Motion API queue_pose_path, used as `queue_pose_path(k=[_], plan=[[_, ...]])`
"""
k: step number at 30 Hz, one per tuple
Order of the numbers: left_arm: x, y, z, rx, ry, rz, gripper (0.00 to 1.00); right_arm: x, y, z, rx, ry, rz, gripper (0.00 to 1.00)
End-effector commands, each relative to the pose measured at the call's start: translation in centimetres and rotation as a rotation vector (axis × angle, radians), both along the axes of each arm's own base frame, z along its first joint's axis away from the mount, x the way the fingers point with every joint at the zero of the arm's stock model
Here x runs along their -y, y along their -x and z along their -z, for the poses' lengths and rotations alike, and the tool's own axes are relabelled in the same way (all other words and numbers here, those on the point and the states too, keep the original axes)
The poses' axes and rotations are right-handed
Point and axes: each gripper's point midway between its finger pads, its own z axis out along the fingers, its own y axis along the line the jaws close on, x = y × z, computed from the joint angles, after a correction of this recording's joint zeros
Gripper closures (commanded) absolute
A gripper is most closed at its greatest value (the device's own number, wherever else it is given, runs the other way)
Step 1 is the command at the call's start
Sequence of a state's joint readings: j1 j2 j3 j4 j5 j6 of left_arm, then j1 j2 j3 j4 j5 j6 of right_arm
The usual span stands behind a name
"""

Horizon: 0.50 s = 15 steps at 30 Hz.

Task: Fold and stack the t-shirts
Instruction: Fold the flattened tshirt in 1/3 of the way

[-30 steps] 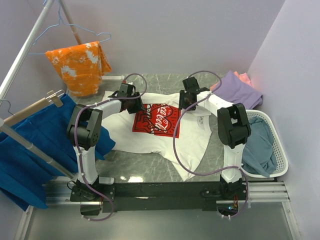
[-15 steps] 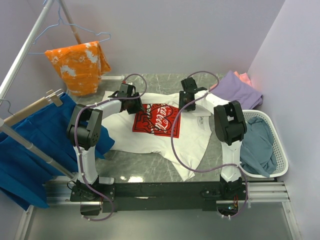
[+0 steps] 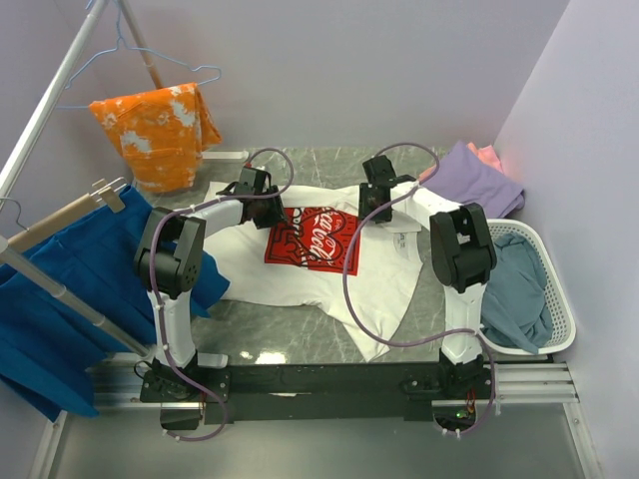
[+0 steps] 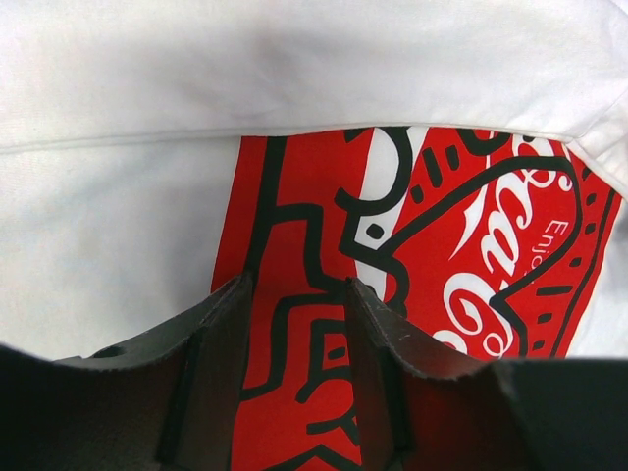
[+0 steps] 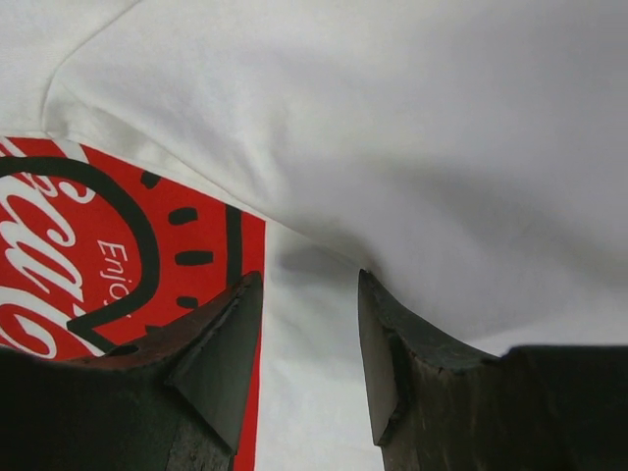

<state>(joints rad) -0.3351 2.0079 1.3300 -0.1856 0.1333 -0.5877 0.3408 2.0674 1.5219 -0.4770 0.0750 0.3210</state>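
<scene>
A: Your white t-shirt (image 3: 300,274) lies partly folded, print side up, across the middle of the table (image 3: 290,344). Its red-and-white print (image 3: 313,238) is toward the far side, and one part trails toward the near right.

B: And you've barely moved it. Over the last second your right arm (image 3: 461,249) swung a touch to the left and eased back. Your left arm (image 3: 168,254) has held its place, and the cloth lies just as it did.

A: So look at your hands. Your left gripper (image 4: 299,294) sits low over the print's far left corner. Its jaws are parted a moderate way, red print shows between them, and nothing is pinched.

B: Your right gripper (image 5: 306,287) is much the same: jaws apart over plain white cloth just right of the print's far right corner, gripping nothing. There's a soft dimple in the cloth between them, so you may be pressing down, though I can't tell.

A: To my eye the first fold is already laid down, with the shirt's far side over the print's far edge.

B: The rest still waits. The purple tee (image 3: 487,182) and the salmon-pink one (image 3: 486,153) lie heaped at the far right, and the grey-blue one (image 3: 519,289) is in the white basket (image 3: 562,317). Close both hands evenly, or the shirt will likely skew
</scene>
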Motion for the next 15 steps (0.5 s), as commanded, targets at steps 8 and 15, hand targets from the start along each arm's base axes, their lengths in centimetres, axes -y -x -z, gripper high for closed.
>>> queue_pose_path(k=[8, 15], plan=[[0.3, -1.2, -1.4, 0.049, -0.003, 0.01, 0.52, 1.3, -2.3, -0.1, 0.03, 0.107, 0.035, 0.52], [0.1, -1.2, -1.2, 0.046, -0.009, 0.007, 0.52, 1.6, -2.4, 0.6, 0.017, 0.12, 0.046, 0.61]])
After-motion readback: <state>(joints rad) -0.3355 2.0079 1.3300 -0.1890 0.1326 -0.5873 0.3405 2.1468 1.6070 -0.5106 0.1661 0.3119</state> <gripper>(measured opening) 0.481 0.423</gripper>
